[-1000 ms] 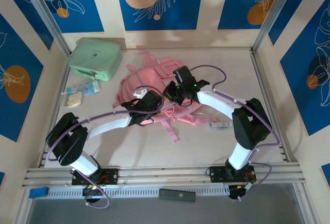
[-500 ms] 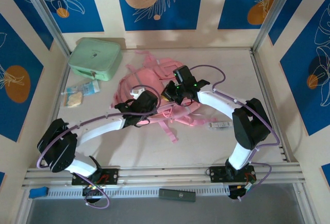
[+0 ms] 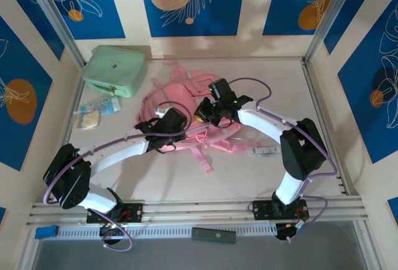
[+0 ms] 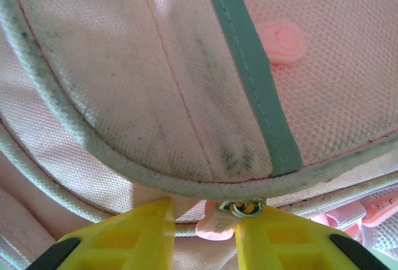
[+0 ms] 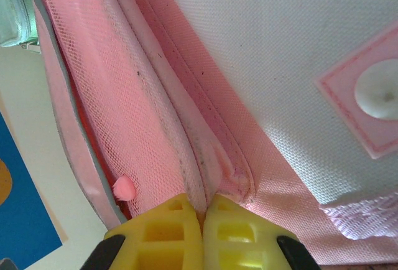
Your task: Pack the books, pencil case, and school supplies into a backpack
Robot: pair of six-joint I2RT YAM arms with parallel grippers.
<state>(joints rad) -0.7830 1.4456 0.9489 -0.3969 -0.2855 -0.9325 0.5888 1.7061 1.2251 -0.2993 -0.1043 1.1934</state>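
The pink backpack [image 3: 158, 103] lies flat in the middle of the table [image 3: 261, 89], and both arms reach over it from the near edge. As far as the arms let me see, its long axis goes diagonally from far left to near right, with loose straps on the far side and on the near side.

The right gripper [image 5: 202, 204] is closed tight on a fold of the pink fabric beside a seam. I think it holds the bag steady, so that the cloth stays stretched while a zip is worked.

The left gripper [image 4: 205, 211] has its 2 yellow fingers a little apart, a narrow gap. The pink zip pull [image 4: 214, 225] with its metal ring sits in this gap, close to one finger, but it does not look pinched. This pull hangs at the curved edge of a front pocket.

The school supplies [image 3: 266, 150], 1 small pale bar, lies on the table to the right of the bag, near the right arm. Its long axis goes left to right.

The mint-green case [image 3: 115, 69] stands at the far left, apart from the bag.
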